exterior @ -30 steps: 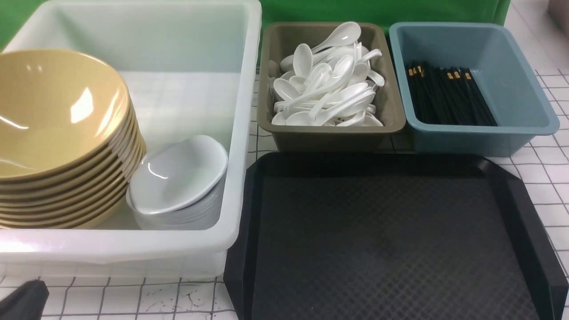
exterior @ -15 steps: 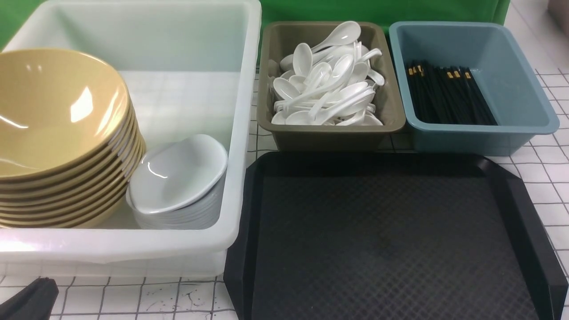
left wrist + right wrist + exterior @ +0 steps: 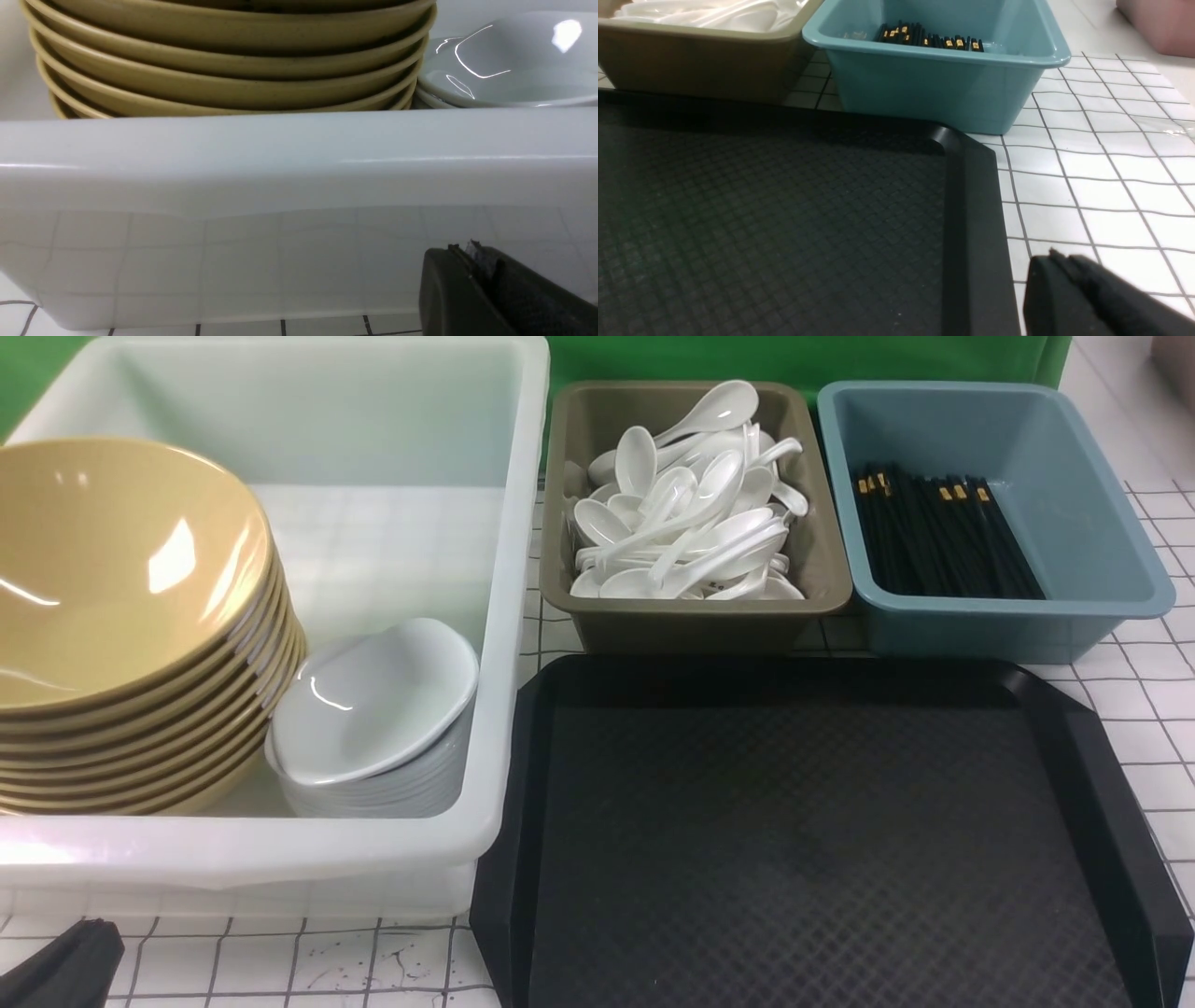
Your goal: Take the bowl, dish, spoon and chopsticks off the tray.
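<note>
The front view shows the tray bare, with only the left claw in a corner. The right claw appears only in its wrist view; both are closed, holding nothing.

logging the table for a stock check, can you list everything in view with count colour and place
bowls: stack, about nine rims showing, mustard yellow, left side of the white bin
dishes: stack, count unclear, white, in the white bin beside the bowls
white bin: one, translucent white, left of the tray
spoons: heap, too many to count, white, in the olive tub
olive tub: one, behind the tray
chopsticks: bundle, black with gold marks, in the blue tub
blue tub: one, back right
tray: one, black, front right, nothing on it
table: white with a grid
left tool: black, shut, low in front of the white bin
right tool: black, by the tray's right rim
</note>
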Tool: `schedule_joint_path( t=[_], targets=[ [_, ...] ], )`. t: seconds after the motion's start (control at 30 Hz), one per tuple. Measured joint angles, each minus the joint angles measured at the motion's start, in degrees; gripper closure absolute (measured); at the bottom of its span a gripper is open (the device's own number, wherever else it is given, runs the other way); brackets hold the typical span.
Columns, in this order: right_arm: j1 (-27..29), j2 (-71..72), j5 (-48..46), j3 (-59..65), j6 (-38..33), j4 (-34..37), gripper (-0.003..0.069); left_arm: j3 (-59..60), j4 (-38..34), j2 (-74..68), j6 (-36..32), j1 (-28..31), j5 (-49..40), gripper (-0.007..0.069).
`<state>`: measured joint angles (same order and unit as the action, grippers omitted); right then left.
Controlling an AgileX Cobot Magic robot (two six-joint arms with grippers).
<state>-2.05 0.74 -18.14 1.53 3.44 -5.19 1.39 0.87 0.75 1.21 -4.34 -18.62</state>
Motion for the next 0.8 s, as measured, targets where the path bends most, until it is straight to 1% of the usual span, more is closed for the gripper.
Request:
schedule_joint_path(
  t=[0.8],
  targets=[
    [0.00,0.00,0.00,0.00,-0.06,0.00,0.0572,0.00,-0.02,0.00,0.00,0.00,0.00,0.0636]
  ],
)
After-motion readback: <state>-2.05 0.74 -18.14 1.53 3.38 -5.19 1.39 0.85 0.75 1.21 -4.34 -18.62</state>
